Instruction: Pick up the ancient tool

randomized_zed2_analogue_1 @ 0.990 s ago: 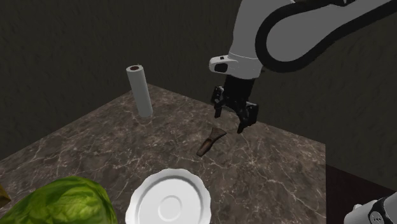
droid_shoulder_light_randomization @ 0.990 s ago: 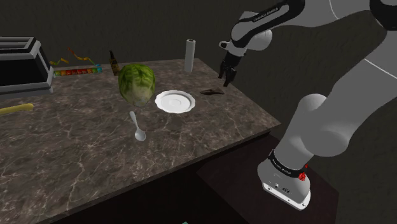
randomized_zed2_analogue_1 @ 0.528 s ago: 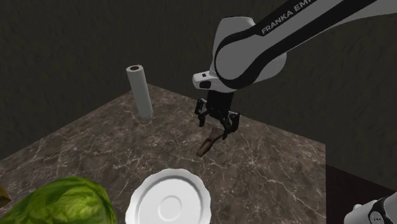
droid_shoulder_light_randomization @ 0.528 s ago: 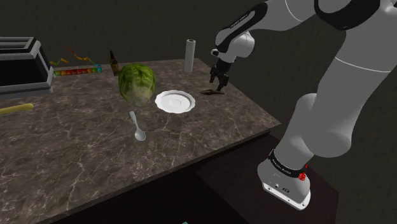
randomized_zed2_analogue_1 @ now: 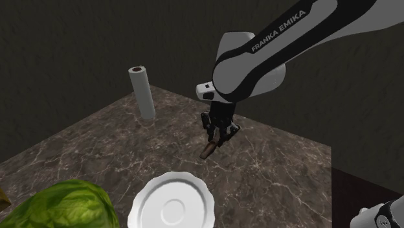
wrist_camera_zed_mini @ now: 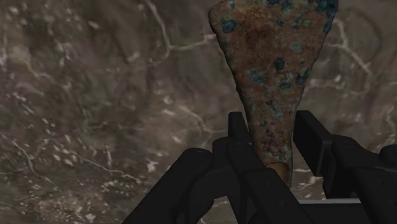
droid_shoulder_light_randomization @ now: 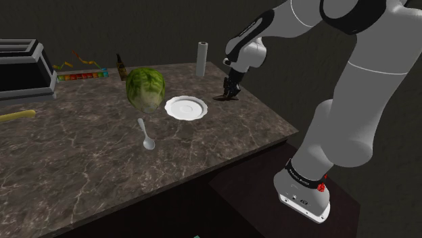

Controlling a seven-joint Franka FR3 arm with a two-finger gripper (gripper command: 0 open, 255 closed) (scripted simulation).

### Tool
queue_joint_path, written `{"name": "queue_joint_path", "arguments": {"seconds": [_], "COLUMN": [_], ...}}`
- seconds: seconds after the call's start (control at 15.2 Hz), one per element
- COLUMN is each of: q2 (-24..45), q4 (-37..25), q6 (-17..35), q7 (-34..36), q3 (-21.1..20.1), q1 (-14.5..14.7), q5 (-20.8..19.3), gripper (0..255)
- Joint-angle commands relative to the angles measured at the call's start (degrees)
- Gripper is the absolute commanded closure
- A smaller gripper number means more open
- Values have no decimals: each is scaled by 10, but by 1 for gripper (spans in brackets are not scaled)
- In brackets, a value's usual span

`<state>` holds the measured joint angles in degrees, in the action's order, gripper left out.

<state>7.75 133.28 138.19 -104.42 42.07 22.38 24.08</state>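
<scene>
hand [randomized_zed2_analogue_1: 219, 136] lowered, fingers [wrist_camera_zed_mini: 240, 143] closed onto rusty tool [wrist_camera_zed_mini: 270, 70] narrow end

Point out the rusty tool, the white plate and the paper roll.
tool [wrist_camera_zed_mini: 273, 57], wrist view, middle of its wide rusty blade.
plate [randomized_zed2_analogue_1: 171, 207], second exterior view, its bare centre.
roll [randomized_zed2_analogue_1: 143, 94], second exterior view, halfway up its side.

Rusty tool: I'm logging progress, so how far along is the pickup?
Done: the gripper sits low over the rusty wedge-shaped tool, straddling its narrow end. In hand: securing a grasp, not confirmable. Left: the lift; the tool lies on the marble countertop.
</scene>
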Motion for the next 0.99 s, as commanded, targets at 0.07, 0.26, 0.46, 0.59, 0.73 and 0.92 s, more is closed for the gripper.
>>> {"name": "queue_joint_path", "arguments": {"seconds": [0.07,0.26,0.46,0.59,0.73,0.92], "q2": [2,2,-1,-16,-31,-53], "q4": [0,-1,1,-1,-4,-9], "q6": [0,1,1,-10,-21,-38], "q7": [-2,-2,0,16,32,54], "q3": [0,-1,0,5,9,13], "q1": [-1,-1,0,4,7,10], "q5": [2,2,0,-20,-40,-68], "gripper": [255,255,255,255,255,255]}}
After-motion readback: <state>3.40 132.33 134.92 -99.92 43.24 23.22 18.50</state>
